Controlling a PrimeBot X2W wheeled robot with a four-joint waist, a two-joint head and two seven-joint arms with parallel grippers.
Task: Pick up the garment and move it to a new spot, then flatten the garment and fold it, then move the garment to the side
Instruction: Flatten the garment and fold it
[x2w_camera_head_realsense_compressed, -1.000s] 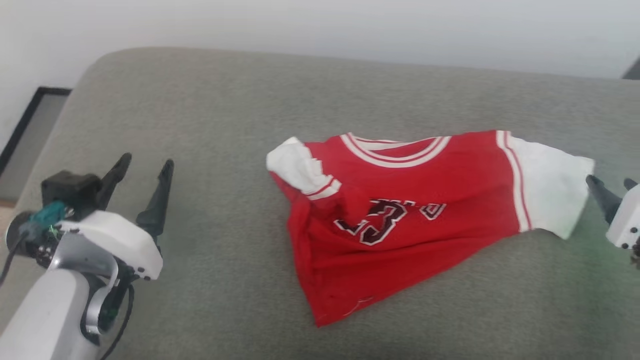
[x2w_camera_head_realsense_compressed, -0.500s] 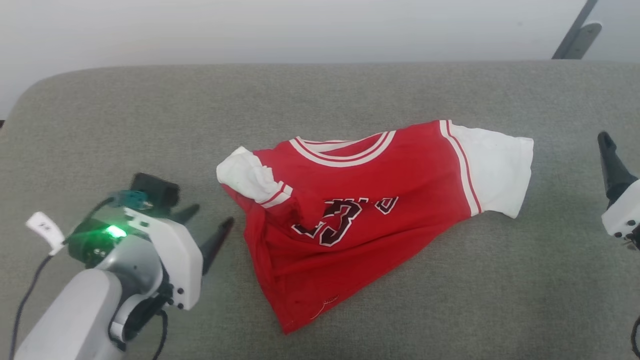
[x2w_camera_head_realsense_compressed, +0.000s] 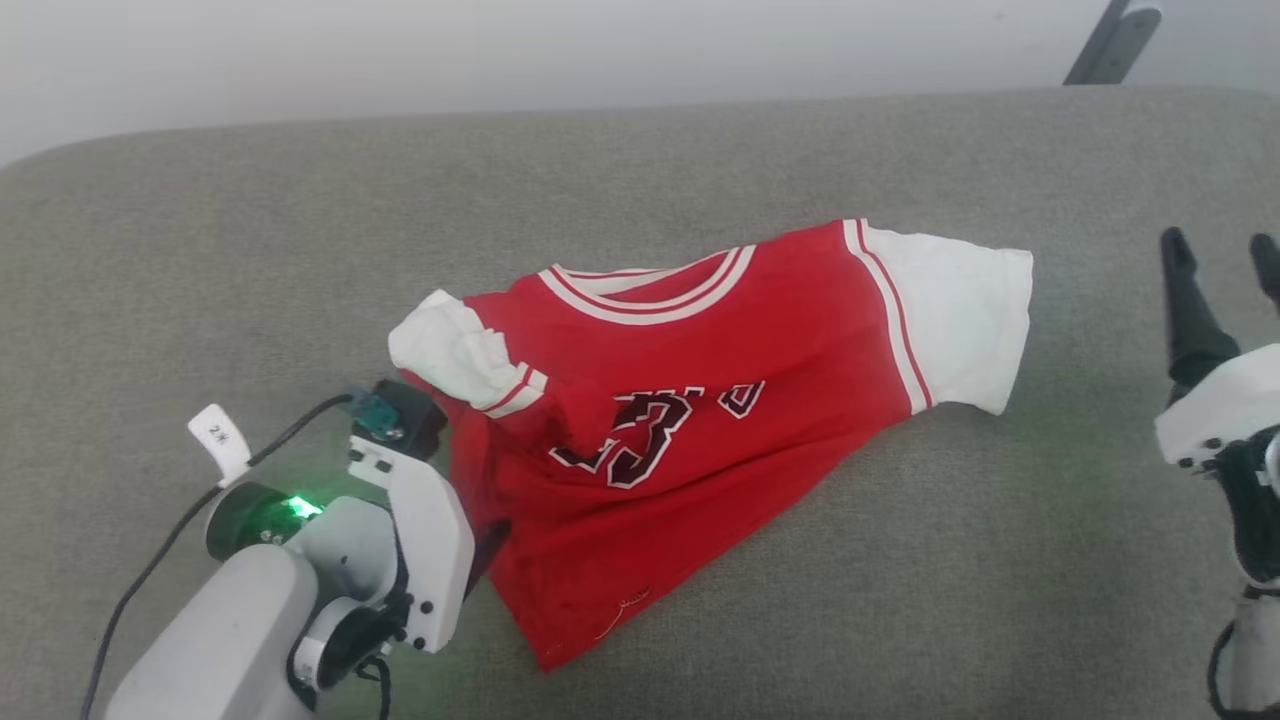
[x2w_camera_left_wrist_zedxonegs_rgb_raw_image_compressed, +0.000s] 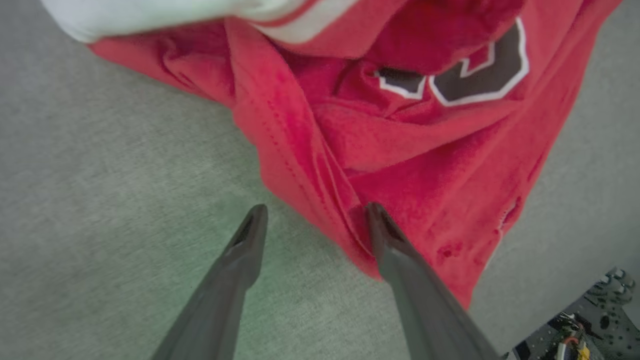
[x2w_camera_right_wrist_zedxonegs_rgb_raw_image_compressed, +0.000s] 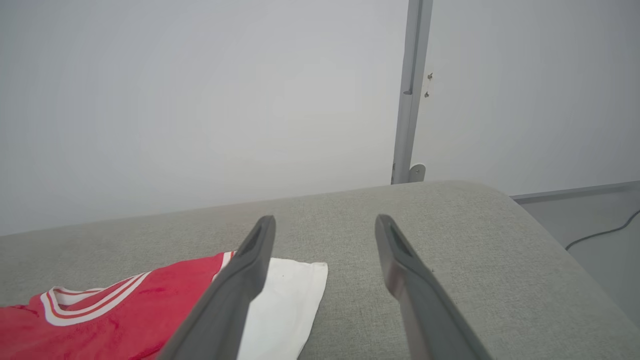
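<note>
Head view: the shirt (x2w_camera_head_realsense_compressed: 700, 400) lies crumpled mid-cushion (x2w_camera_head_realsense_compressed: 250, 250), its collar (x2w_camera_head_realsense_compressed: 650, 297) toward the far edge. The left gripper (x2w_camera_head_realsense_compressed: 487, 540) meets its near-left side. The right gripper (x2w_camera_head_realsense_compressed: 1220, 245) hangs near the right edge, clear of the white sleeve (x2w_camera_head_realsense_compressed: 960, 310).

Left wrist view: jaws apart, straddling a red fold (x2w_camera_left_wrist_zedxonegs_rgb_raw_image_compressed: 310, 200).

Right wrist view: jaws apart over bare cushion.

The cloth looks light and limp and will likely sag, so pinch that bunched fold.

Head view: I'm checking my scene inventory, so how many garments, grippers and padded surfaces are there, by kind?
Red jersey T-shirt with white sleeves: 1
Dark two-fingered grippers, left gripper and right gripper: 2
Grey fabric-covered padded surface: 1
Total: 4
</note>
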